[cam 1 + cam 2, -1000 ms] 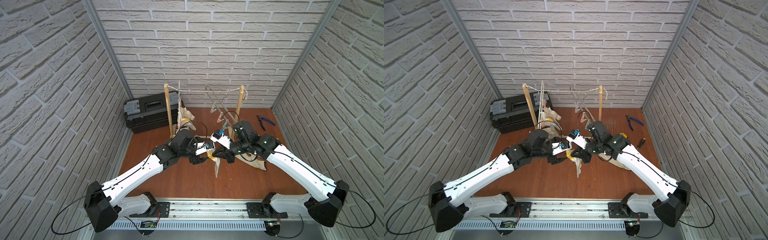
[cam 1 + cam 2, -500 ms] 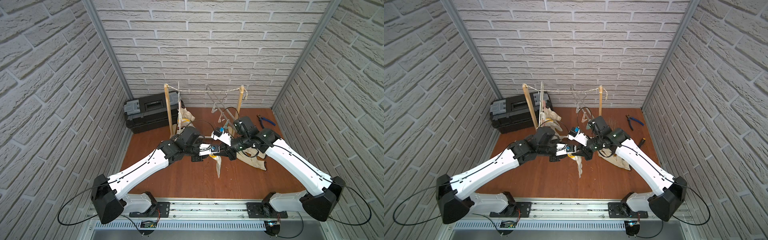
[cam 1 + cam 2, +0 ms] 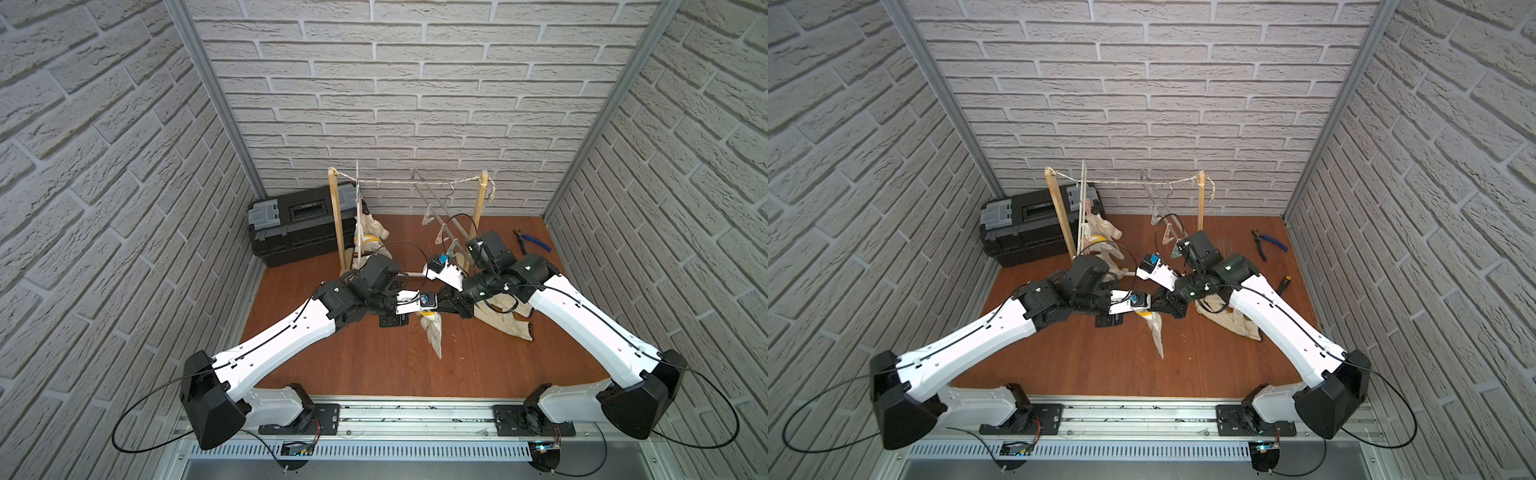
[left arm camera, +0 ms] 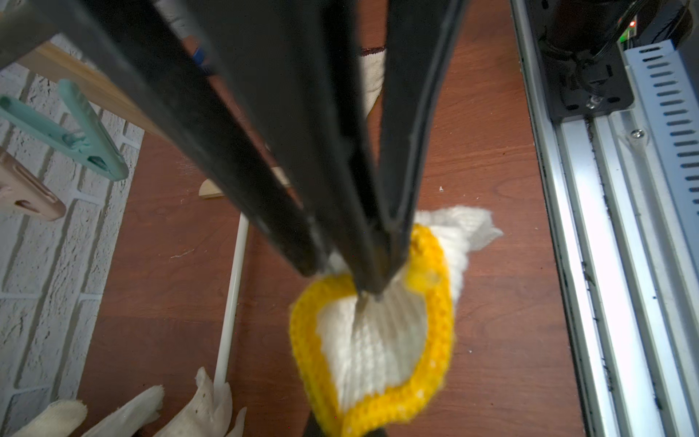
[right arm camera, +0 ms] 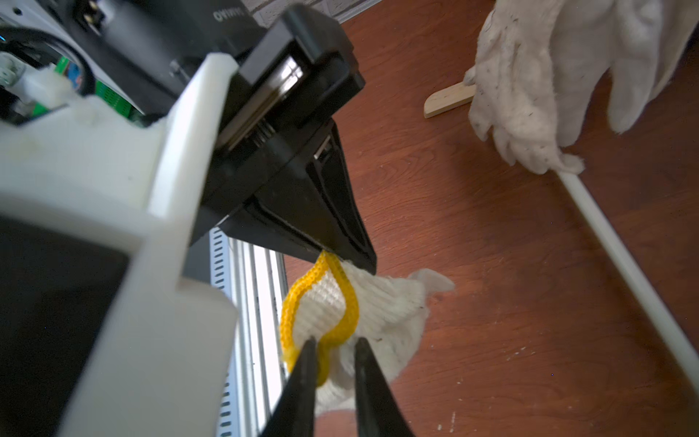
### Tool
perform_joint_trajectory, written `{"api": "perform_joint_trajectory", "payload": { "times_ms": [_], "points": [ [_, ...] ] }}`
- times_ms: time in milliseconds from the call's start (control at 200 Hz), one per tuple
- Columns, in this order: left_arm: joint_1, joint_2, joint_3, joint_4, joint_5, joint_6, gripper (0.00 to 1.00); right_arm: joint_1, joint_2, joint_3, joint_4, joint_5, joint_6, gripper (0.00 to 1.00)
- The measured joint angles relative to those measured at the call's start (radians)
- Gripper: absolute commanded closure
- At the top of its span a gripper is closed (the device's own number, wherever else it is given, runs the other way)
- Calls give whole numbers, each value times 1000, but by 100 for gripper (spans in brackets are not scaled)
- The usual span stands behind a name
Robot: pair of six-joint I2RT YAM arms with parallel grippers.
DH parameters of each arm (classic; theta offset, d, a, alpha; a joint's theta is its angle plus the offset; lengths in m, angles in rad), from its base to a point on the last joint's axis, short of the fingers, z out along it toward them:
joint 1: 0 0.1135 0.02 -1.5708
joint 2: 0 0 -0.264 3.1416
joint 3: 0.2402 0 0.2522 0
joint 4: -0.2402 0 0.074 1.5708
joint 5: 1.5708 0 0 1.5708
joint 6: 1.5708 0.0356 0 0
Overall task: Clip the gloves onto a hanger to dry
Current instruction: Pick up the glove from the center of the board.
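The left end effector [image 4: 372,287] is clamped tight on the yellow hem of one off-white knitted cotton glove [image 3: 432,334]. The glove hangs from it, fingers pointing down, above the middle of the brown wood-grain desk [image 3: 374,374]. The right end effector [image 5: 333,363] stands at the other side of the same cuff. Its two thin black fingers are apart, and the hem passes between them without being pressed, as far as I can see. I judge this to be a hand-over or a regrip: one side carries the weight so that the other can find a better place. To hold by the cuff is sensible, because the hem is the thickest, firmest part, and a clip should bite there.

The thin metal hanger [image 3: 434,206], which seems empty, hangs just behind on a rough string [image 3: 386,182] tied between two light wooden posts [image 3: 338,224]. It carries plastic clips, and one mint-green clip [image 4: 87,140] is close to the glove. Beside the left post, other gloves [image 3: 368,230] hang already. A flat pile of more gloves [image 3: 503,320] lies on the desk to the right, under the right arm.

The held glove is soft and limp, ribbed at the cuff, with small dark specks. Its open hem forms a loose yellow loop. The black fingers are hard and smooth, and they taper to narrow tips.
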Motion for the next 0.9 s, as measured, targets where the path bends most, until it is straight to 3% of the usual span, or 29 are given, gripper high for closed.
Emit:
{"api": "perform_joint_trajectory", "payload": {
  "times_ms": [155, 325, 490, 900],
  "points": [
    [35, 20, 56, -53, -6, -88, 100, -1, -111, -167, 198, 33, 72, 47],
    [55, 75, 122, -103, -15, -182, 100, 24, -196, -304, 404, 73, 182, 41],
    [61, 121, 143, -161, -30, -244, 100, 112, -224, -423, 615, 157, 272, 36],
    [105, 135, 176, -174, 16, -388, 100, 238, -263, -649, 971, 437, 402, 36]
  ]
}}
